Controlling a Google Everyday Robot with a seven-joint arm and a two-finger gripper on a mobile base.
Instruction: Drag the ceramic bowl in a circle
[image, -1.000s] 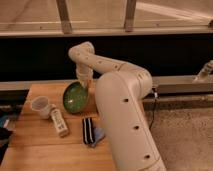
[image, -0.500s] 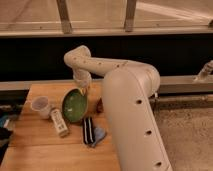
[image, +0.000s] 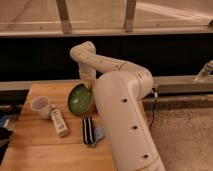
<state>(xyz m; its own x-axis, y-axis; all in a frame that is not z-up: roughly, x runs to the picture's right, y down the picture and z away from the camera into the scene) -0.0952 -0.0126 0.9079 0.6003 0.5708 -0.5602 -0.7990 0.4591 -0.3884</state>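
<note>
A: Camera view, item one: robot arm (image: 125, 115), white, the largest thing in frame. It rises from the lower right, bends at an elbow high up by the dark wall, and comes down to the far side of the table.

B: Item two?

A: Wooden table (image: 45, 150), light planks, filling the lower left. Right of it, speckled grey floor (image: 185, 130).

B: And the task piece?

A: Item three: ceramic bowl (image: 80, 98), round, shallow, glossy green inside with a darker rim. It sits toward the far middle of the table, tilted, with the inside facing the camera. It lies right of the cup and just beyond the dark object.

B: End effector?

A: Item four: end effector (image: 89, 84), at the bowl's upper right rim, touching or just over it. Whether it is clenched on the rim or released I cannot tell; the arm's last link covers it.

B: Smaller lots?

A: Item five: white cup (image: 41, 106), upright, near the left edge, apart from the bowl. Item six: pale bottle (image: 59, 122), lying on its side just in front of the cup. Item seven: dark striped object (image: 88, 131), flat on the table beside the arm's body, with something pale blue at its right edge.
</note>
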